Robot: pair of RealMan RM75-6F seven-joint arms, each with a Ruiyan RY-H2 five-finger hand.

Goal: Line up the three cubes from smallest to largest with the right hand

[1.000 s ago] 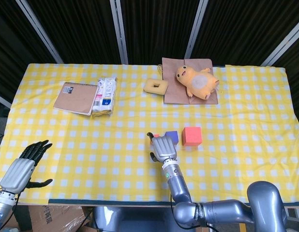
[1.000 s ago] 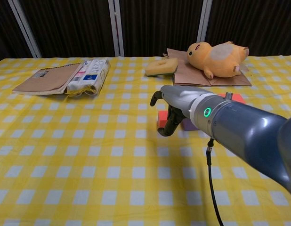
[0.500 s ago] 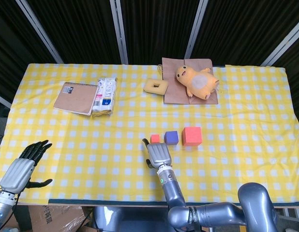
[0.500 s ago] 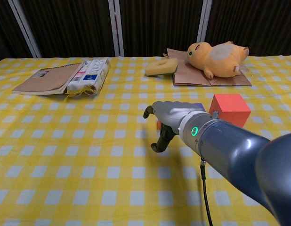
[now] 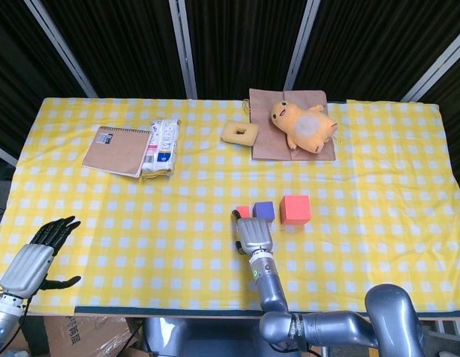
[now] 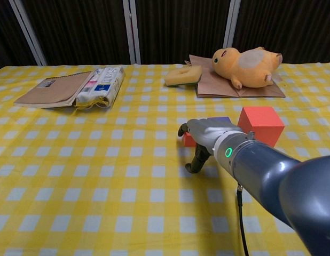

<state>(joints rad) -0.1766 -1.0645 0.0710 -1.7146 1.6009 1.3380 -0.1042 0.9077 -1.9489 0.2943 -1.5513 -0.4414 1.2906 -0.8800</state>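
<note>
Yellow-and-white checked tablecloth [image 5: 141, 216]; small red cube [image 5: 243, 212], purple cube [image 5: 263, 210], big red cube [image 5: 295, 209]; orange plush [image 5: 303, 127].

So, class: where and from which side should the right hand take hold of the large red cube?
Probably from above, fingers on the large red cube's near and far faces. It sits flat, and the blue cube stands close beside its left face, so the right hand has more room that way.

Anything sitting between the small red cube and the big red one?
Yes: the blue cube sits between the small red cube and the big red cube, clearest in the head view.
</note>
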